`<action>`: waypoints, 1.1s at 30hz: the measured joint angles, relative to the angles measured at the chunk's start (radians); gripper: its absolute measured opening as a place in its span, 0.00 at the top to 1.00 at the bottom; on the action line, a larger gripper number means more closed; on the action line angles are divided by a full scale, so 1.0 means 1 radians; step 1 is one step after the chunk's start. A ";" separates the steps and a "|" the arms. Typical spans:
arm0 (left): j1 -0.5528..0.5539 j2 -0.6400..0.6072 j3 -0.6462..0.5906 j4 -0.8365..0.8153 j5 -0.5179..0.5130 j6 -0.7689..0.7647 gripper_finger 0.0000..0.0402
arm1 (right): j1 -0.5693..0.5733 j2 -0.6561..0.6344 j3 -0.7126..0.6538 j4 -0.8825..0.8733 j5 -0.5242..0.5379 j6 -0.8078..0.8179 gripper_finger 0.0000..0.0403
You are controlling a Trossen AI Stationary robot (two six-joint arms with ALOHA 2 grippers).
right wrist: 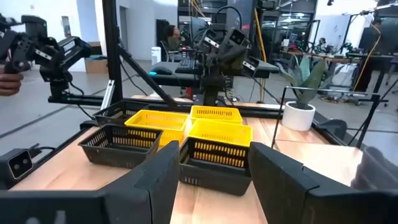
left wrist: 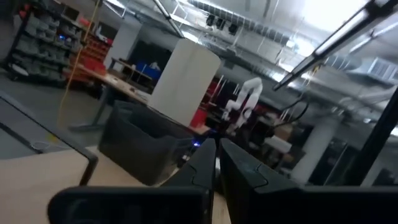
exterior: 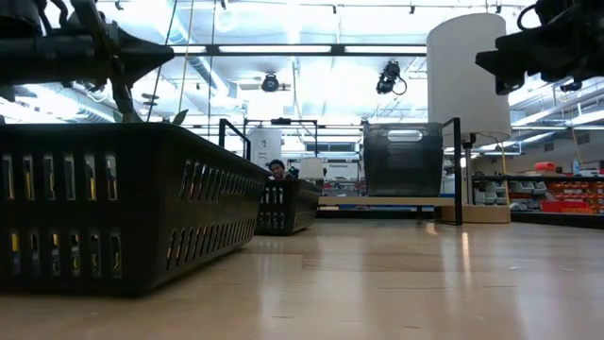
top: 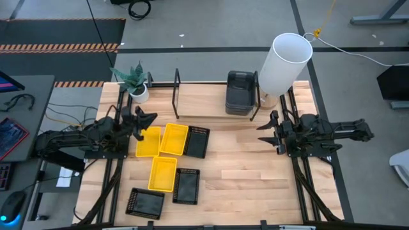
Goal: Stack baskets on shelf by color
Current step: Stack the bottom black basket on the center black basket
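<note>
Light wood worktop (top: 255, 172) carries the low black metal-tube shelf (top: 177, 84) along its far edge; a stack of dark grey round-cornered plastic baskets (top: 241, 92) sits in the shelf's right part, just beside a tall white cylinder (top: 284, 62) at the far right. Three bright yellow plastic baskets lie left of centre: one (top: 148, 141) far left under the left gripper, one (top: 174, 138) touching it on the right, one (top: 163, 173) nearer. Three small black perforated baskets: one (top: 197, 141) beside the far yellow pair, one (top: 186, 186) right of the near yellow basket, one (top: 145, 203) at the near left. A small potted plant (top: 135, 81) stands at the far left corner. Left gripper (top: 144, 119) hangs above the far-left yellow basket, jaws pressed together, empty. Right gripper (top: 268, 131) hovers over bare worktop at the right, jaws spread, empty.
</note>
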 joint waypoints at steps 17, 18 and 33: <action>0.000 0.000 0.000 -0.020 0.040 -0.110 0.94 | -0.016 -0.077 -0.083 -0.008 -0.017 0.053 0.51; 0.000 0.000 0.000 -0.020 0.049 -0.111 0.94 | -0.019 -0.077 -0.083 -0.005 -0.016 0.057 0.51; -0.063 0.107 0.051 -0.094 0.205 -0.083 0.98 | -0.025 -0.070 -0.127 0.063 0.000 0.111 0.51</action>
